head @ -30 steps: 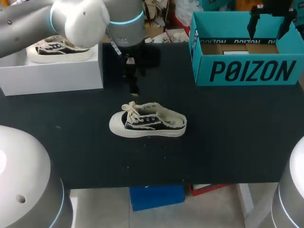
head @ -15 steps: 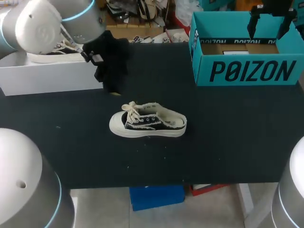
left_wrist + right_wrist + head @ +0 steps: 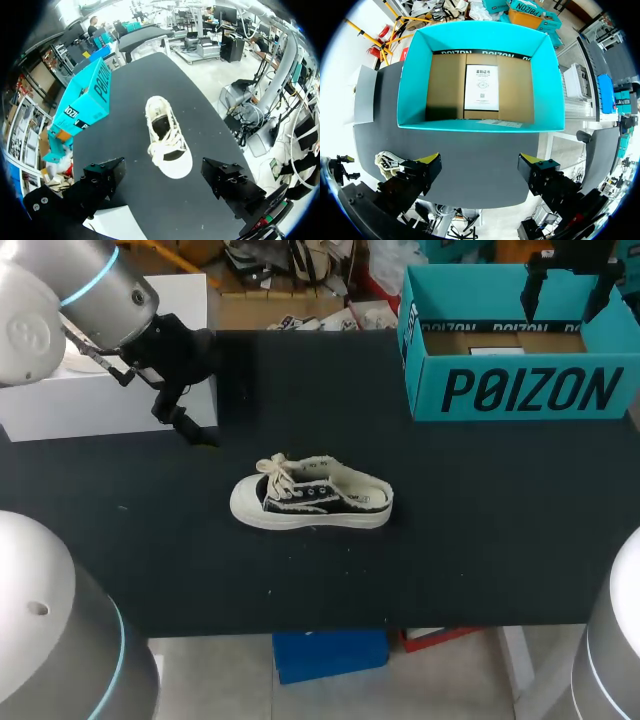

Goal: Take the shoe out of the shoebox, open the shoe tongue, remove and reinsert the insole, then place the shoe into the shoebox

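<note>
Left gripper (image 3: 164, 172) fingers spread wide, holding nothing, and it's swung away from above the shoe (image 3: 312, 498) toward the white box (image 3: 60, 405). Right gripper (image 3: 479, 165) just as wide, still over the shoebox (image 3: 412, 75). Shoe hasn't budged, upright mid-table (image 3: 480, 540); tongue work not begun, I'd say. Black canvas, frayed cream trim, floppy laces, thick rubber sole; stiff teal cardboard.

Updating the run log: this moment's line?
shoe: on table | shoebox: no shoe | left gripper: open, empty | right gripper: open, above shoebox
</note>
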Controlling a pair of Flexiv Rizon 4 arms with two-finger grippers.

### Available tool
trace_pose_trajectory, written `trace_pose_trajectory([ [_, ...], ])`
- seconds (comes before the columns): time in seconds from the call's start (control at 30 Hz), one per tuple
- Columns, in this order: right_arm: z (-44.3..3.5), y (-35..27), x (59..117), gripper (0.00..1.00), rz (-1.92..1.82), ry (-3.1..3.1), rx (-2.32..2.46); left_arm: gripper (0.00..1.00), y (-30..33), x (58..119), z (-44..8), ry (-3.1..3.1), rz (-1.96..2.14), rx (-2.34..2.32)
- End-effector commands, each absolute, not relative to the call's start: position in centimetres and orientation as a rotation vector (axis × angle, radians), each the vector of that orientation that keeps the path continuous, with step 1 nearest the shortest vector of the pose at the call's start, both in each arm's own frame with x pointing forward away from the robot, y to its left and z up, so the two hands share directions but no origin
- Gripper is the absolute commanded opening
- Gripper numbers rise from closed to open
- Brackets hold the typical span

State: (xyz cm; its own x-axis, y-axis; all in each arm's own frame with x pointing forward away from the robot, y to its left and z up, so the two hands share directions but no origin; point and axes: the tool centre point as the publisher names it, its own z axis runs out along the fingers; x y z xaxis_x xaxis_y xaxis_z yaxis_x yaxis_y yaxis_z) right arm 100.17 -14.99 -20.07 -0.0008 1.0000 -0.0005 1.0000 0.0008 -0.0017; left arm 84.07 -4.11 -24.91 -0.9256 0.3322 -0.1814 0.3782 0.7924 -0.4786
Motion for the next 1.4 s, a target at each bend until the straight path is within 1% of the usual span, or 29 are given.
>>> trace_pose_trajectory([
  [0.03, -20.0, -15.0, 100.1, 1.0, 0.002, -2.221, -2.22, 1.0, -4.0, 83.8, -25.2, 2.876, -0.803, 0.568],
  [0.5, -20.0, -15.0, 100.1, 1.0, 0.002, -2.221, -2.22, 1.0, -4.0, 83.8, -25.2, 2.876, -0.803, 0.568],
  [0.63, -20.0, -15.0, 100.1, 1.0, 0.002, -2.221, -2.22, 1.0, -4.1, 82.2, -26.4, 2.859, -0.804, 0.3],
  [0.87, -20.0, -15.0, 100.1, 1.0, 0.002, -2.221, -2.22, 1.0, -3.7, 78.5, -25.4, 2.788, -0.901, 0.089],
  [1.13, -20.0, -15.0, 100.1, 1.0, 0.002, -2.221, -2.22, 1.0, -1.8, 75.7, -25.4, 2.762, -0.893, 0.059],
  [1.4, -20.0, -15.0, 100.1, 1.0, 0.002, -2.221, -2.22, 1.0, -1.4, 75.4, -25.6, 2.759, -0.919, 0.089],
])
